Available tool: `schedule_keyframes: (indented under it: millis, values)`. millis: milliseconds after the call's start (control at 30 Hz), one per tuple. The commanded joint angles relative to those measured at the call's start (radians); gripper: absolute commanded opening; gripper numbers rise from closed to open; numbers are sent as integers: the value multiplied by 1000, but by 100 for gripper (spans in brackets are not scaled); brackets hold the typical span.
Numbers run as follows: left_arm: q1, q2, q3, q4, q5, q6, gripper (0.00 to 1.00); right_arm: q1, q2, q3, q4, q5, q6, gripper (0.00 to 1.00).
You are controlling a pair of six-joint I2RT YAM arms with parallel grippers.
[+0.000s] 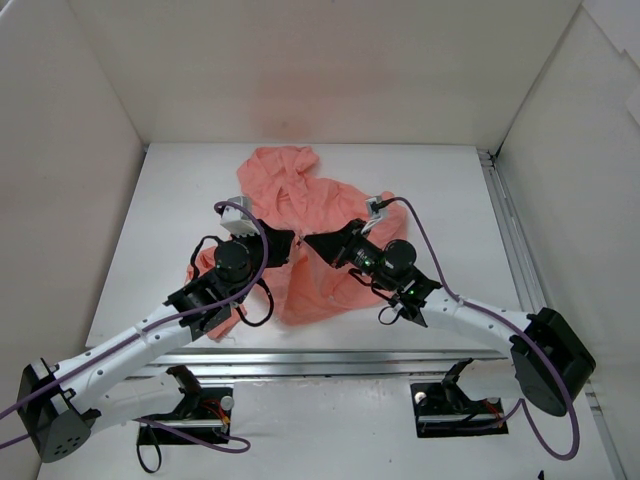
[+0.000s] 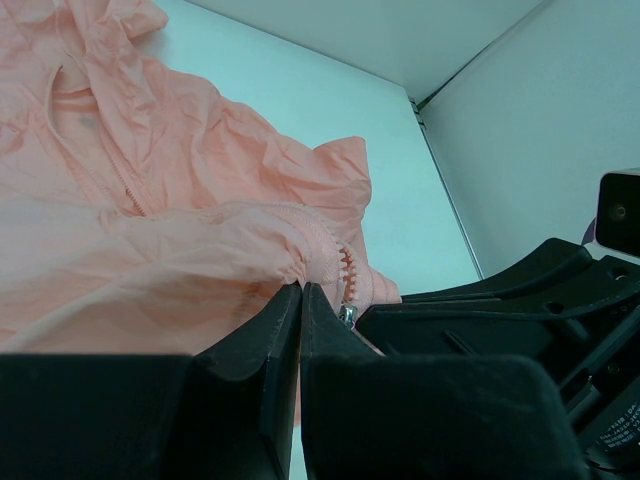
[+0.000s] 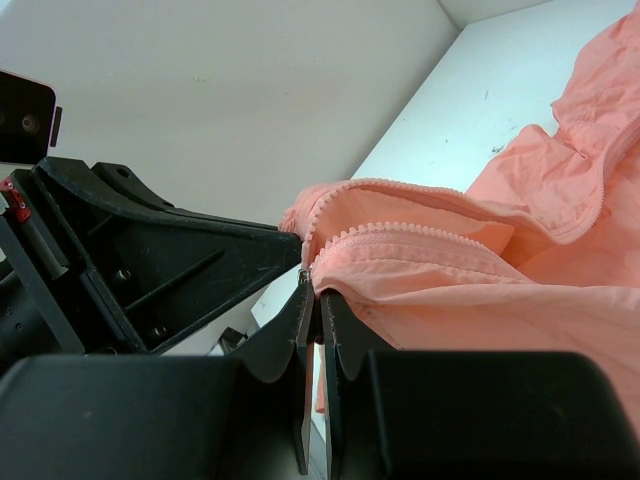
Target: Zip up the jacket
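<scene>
The left claw (image 2: 301, 300) has its two black fingers pressed together on a fold of the jacket (image 2: 150, 270), right beside the zip teeth (image 2: 346, 266). A small metal slider (image 2: 347, 316) sits just to the right of the fingertips. The right claw (image 3: 312, 300) is likewise clamped tight on the pink fabric, at the end of a row of teeth that curves away from its tips. The two claws meet almost nose to nose, with the gathered cloth lifted between them, and each shows as a black shape in the other's wrist view.

Around them, the jacket lies crumpled in the middle of the white tabletop (image 1: 440, 200). One bunched end reaches toward the far edge and the other end spreads toward the near edge, between the two arms. Part of the fabric is tucked under the left arm, on the side of the left edge. The open zip line runs up the cloth toward the far edge.
</scene>
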Motion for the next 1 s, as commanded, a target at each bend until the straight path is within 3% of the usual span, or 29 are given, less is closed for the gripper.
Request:
schedule_keyframes:
  millis: [0, 967]
  values:
    - [0, -14, 40, 78, 0, 4, 0, -6, -38, 49, 105, -1, -4, 0]
    - [0, -18, 60, 86, -10, 12, 0, -6, -37, 26, 105, -4, 13, 0]
